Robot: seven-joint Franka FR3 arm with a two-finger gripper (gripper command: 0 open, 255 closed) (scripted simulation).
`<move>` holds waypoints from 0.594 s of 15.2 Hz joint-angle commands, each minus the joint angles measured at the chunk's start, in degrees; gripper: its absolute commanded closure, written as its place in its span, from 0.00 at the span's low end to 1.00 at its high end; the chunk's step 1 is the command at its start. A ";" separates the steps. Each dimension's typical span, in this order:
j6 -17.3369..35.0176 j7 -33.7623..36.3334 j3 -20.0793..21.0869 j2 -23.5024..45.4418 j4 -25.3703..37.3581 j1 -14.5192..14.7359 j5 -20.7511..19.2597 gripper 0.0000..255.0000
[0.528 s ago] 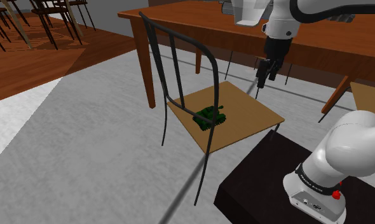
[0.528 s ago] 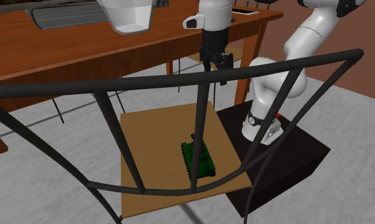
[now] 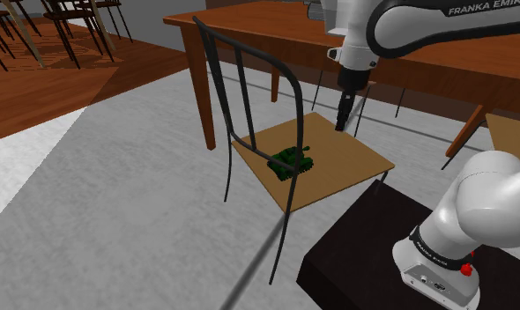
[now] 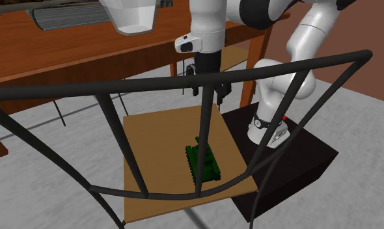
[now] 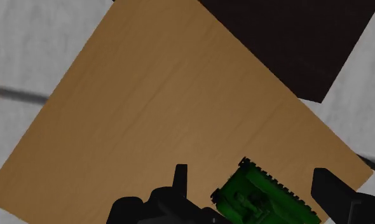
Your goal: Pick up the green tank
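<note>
Approach stage; nothing is grasped yet. My tool [image 3: 341,121] hangs above the chair seat [image 3: 342,167], fingers spread wide and empty. The green tank [image 3: 291,161] sits on the seat, toward the backrest. In the wrist view it lies between my fingers, untouched. Left to do: descend, close, lift. Count: 1 tank, several chairs, 1 tool.

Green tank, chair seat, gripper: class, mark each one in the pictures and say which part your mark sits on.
green tank [image 3: 291,162], shoulder view, on its hull.
chair seat [image 3: 342,166], shoulder view, bare part beside the tank.
gripper [image 3: 340,126], shoulder view, between its fingertips.
</note>
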 commanded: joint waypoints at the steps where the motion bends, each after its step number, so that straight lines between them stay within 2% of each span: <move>1: 3.75 -7.24 -0.95 3.61 0.32 2.59 -0.21 0.00; 8: 16.13 -29.86 -2.35 13.35 0.85 11.20 1.01 0.00; 9: 16.43 -30.46 -2.36 13.58 0.86 11.42 1.07 0.00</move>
